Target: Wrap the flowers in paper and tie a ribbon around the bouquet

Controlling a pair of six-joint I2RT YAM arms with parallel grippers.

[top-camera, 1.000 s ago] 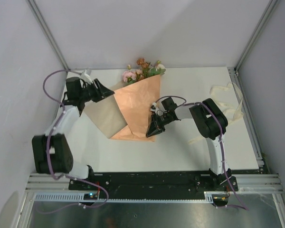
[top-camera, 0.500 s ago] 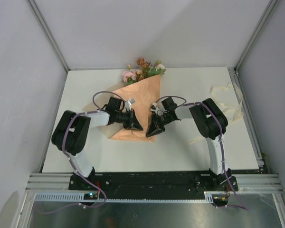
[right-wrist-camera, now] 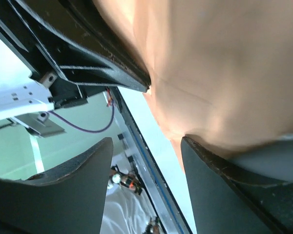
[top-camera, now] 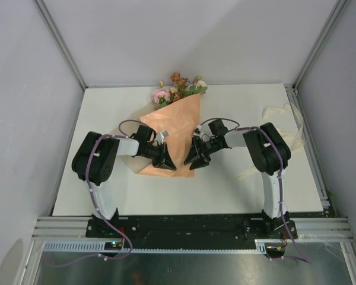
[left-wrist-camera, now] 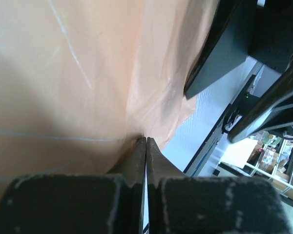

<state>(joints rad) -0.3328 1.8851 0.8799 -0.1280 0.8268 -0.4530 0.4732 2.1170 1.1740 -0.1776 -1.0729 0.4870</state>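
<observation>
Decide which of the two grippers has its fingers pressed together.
The left gripper: its fingers meet with no gap, tips at the paper. The right gripper differs: its fingers stand apart, with a clear gap between them.

Count: one bouquet (top-camera: 173,133), two grippers, four fingers.

One sheet of paper (top-camera: 178,122) makes the single cone lying between and beyond both pairs of fingertips. One bunch of flowers (top-camera: 179,88) sits at the cone's end far from the fingers, in three colours, with perhaps five blooms, though they are too small to count surely. There is one ribbon (top-camera: 283,127), well out past the right gripper (top-camera: 193,161), on one table (top-camera: 225,184). The left gripper (top-camera: 166,164) has two fingers (left-wrist-camera: 68,204), and the right gripper also has two.
</observation>
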